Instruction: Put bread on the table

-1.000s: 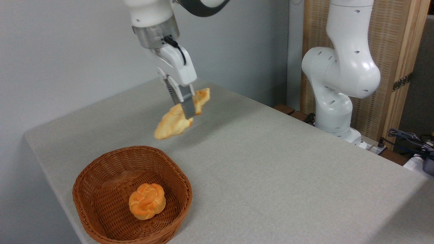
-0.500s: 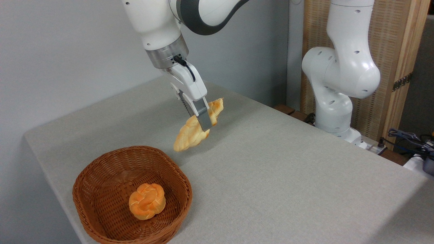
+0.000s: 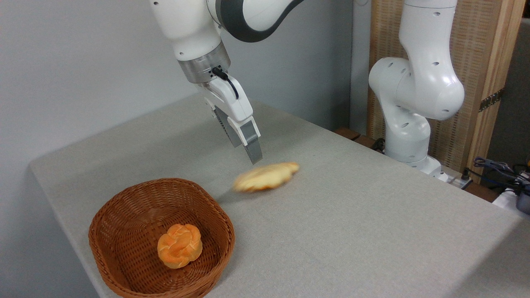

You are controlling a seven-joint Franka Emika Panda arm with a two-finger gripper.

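Observation:
The bread [image 3: 266, 176], a long pale-golden loaf, is blurred with motion. It is at the surface of the grey-beige table [image 3: 352, 215], just right of the basket, and whether it rests on the cloth I cannot tell. My gripper [image 3: 247, 152] hangs a short way above its left half. It is open, with nothing between its fingers [image 3: 254, 150] and clear of the loaf.
A brown wicker basket [image 3: 124, 252] stands at the table's front left corner with a small round orange bun [image 3: 179, 245] in it. The arm's white base [image 3: 410, 116] stands beyond the table's far right edge, with cables [image 3: 497, 169] beside it.
The gripper carried the bread down and to the right, then opened. The loaf left the fingers and dropped to the table surface below them.

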